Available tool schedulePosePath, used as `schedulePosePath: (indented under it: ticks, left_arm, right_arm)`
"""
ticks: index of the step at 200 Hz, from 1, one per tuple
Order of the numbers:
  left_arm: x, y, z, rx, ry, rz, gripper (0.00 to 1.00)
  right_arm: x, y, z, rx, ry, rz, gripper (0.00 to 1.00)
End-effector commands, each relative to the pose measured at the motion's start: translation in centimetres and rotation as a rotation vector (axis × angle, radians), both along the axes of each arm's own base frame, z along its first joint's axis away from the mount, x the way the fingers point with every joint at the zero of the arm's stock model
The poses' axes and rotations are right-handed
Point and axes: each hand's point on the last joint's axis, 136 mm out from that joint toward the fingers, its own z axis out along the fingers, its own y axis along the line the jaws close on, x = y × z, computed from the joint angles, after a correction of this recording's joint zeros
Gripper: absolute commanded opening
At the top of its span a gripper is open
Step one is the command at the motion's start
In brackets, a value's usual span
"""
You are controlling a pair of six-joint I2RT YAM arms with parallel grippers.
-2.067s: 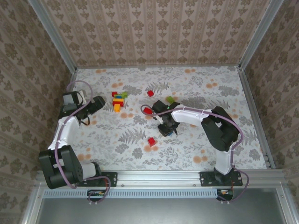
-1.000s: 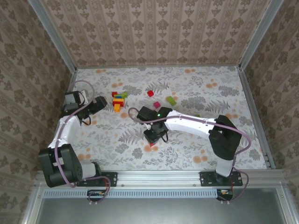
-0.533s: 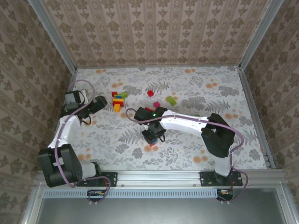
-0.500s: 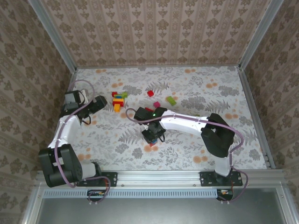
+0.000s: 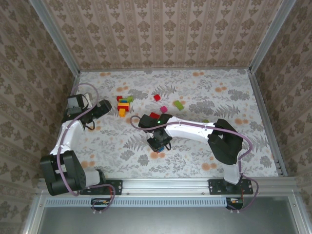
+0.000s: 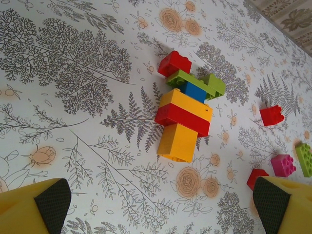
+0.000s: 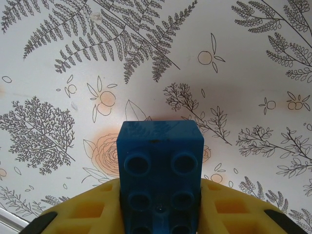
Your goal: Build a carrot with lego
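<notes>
Hard to make out from top cam: load of right gripper, just a dark lump under the wrist, near table centre, slightly toward near edge. Cut off at bottom of rt wrist view: lower rows of small blue plastic brick and most of both yellow fingers. Half hidden behind a black finger pad in left wrist view: loose red brick. Clipped by that view's right border: lime green brick.

Plain in rt wrist view, unlike from above: right gripper clenched on the blue brick, studded top facing cam, fern print behind.

Plain in left wrist view, too small from above: layers of stacked lego figure lying flat. Red brick at one end, then green piece, blue, yellow-orange, red, yellow-orange block. Also a second red brick and magenta brick, apart from stack. Left gripper released, jaws wide, pads in both lower corners, bare cloth between.

From top cam: left gripper near left edge, just beside the stack; stack in far-left part of table; loose bricks between stack and centre.

Table under white cloth w/ grey ferns and orange flowers. Aluminium rails along edges. Beige damask wallpaper on three sides.
</notes>
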Motion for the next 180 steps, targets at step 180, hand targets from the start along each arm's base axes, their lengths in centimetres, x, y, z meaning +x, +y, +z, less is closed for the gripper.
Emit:
schedulePosePath:
  ticks: [180]
  left_arm:
    - [0.3,-0.4,0.7,0.017,-0.015,-0.03,1.0]
  right_arm:
    - [-2.7,-1.5,-3.5,-0.188,0.092,0.022,0.35]
